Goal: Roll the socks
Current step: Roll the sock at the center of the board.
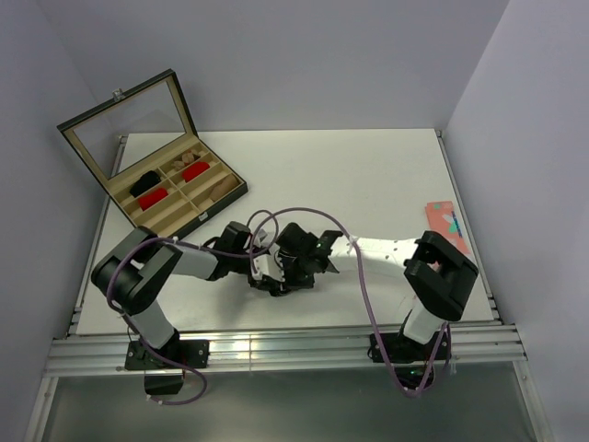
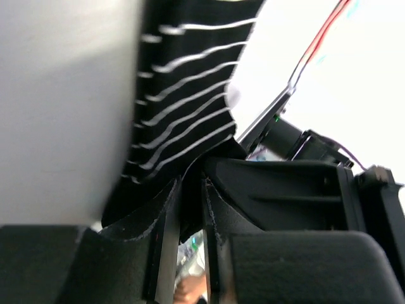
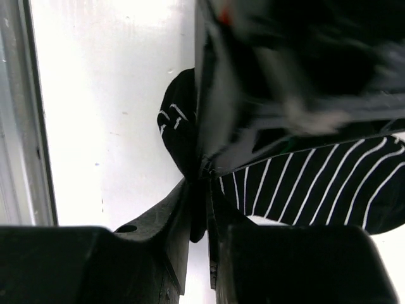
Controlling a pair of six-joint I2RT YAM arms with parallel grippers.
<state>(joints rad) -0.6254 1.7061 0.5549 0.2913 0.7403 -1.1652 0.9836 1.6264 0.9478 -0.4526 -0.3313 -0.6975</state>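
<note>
You are working the black striped sock (image 3: 316, 183) at the near middle of the surface (image 1: 368, 175), with both arms meeting over it. Your right tool (image 3: 201, 190) is clamping a dark fold of the sock, its fingers sitting nearly together around the fabric. Your left tool (image 2: 191, 196) is standing only slightly apart, with the sock's edge hanging into the gap; whether it is gripping cannot be told. A pink sock (image 1: 448, 226) is lying near the right edge, and an open case (image 1: 221, 207) is sitting at the far left.
</note>
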